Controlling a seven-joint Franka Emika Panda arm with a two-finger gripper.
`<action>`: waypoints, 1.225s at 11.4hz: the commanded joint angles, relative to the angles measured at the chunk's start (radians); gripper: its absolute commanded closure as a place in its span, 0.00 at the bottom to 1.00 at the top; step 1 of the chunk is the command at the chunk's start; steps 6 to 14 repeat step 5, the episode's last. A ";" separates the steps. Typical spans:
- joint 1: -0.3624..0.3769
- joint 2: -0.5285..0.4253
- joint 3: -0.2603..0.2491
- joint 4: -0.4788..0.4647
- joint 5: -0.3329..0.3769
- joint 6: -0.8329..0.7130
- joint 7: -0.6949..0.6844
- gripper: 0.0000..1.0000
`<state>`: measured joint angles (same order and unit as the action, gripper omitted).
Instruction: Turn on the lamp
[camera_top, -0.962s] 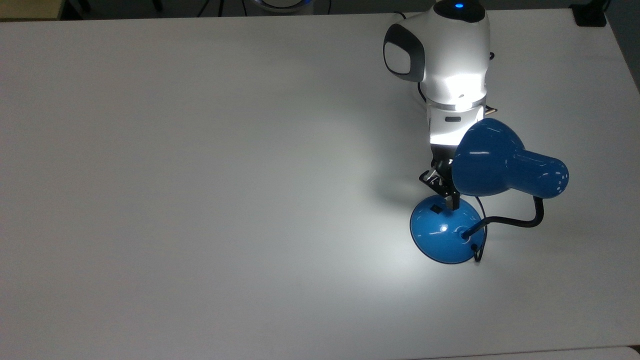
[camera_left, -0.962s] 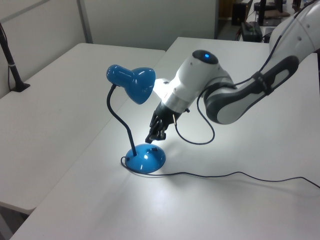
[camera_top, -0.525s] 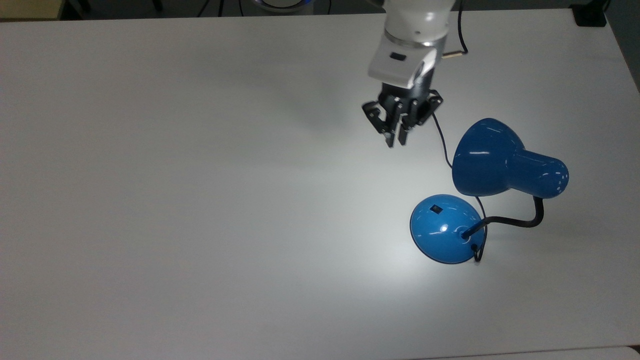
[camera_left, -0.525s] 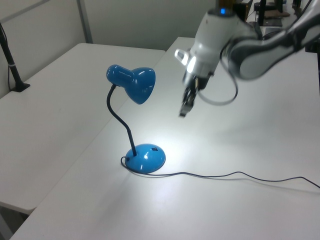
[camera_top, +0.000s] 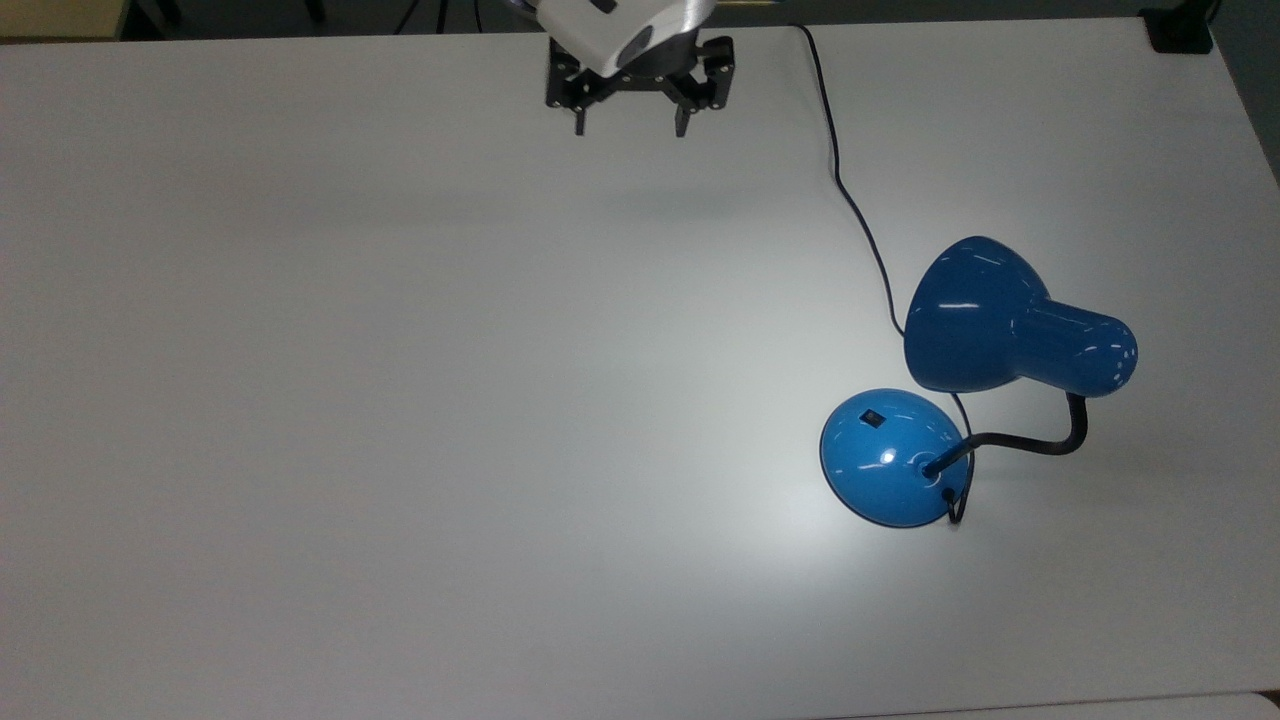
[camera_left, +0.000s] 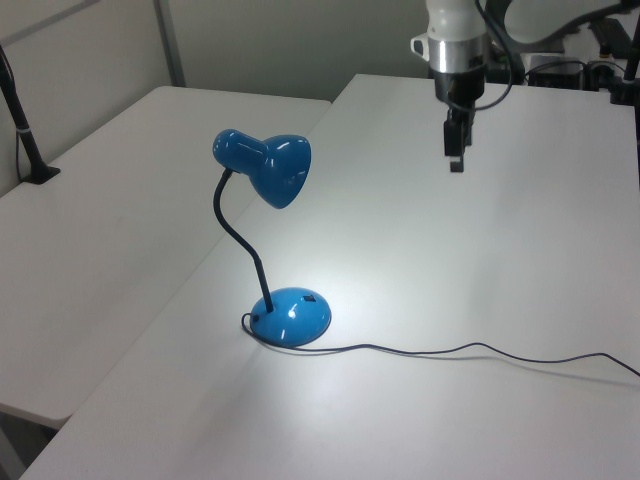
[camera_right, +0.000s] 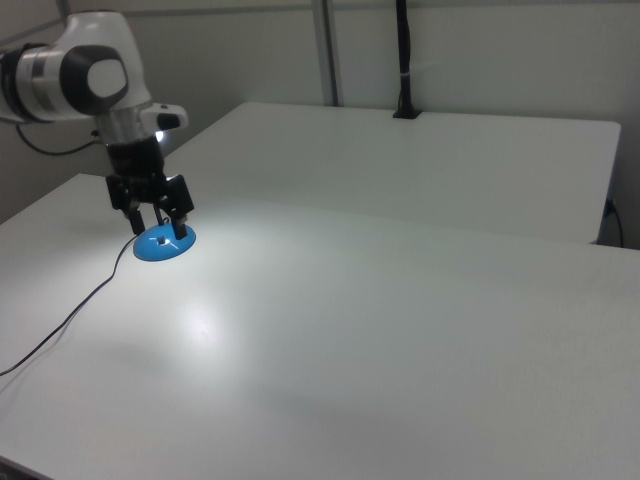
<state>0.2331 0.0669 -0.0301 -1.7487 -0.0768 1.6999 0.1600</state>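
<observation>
The lamp stands at the top view's right, with a glossy blue shade, a black gooseneck and a domed blue base bearing a small black switch. It is lit: a bright pool of light lies on the table around the base. In the left view the shade hangs over the base. My gripper hovers open and empty at the table's far edge, well away from the lamp. It also shows in the left view and in the right view, in front of the base.
A thin black cord runs from the table's far edge past the shade to the base, and trails across the table in the left view. The white table is broad. A second table adjoins it.
My gripper has left the switch on the base, risen and swung toward the top view's upper left. Its fingers have opened. The lamp stays lit and has not moved.
</observation>
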 joint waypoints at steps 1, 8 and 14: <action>-0.171 -0.068 0.039 0.024 0.026 -0.078 0.016 0.00; -0.238 -0.073 0.042 0.046 0.029 -0.068 0.015 0.00; -0.238 -0.073 0.042 0.046 0.029 -0.068 0.015 0.00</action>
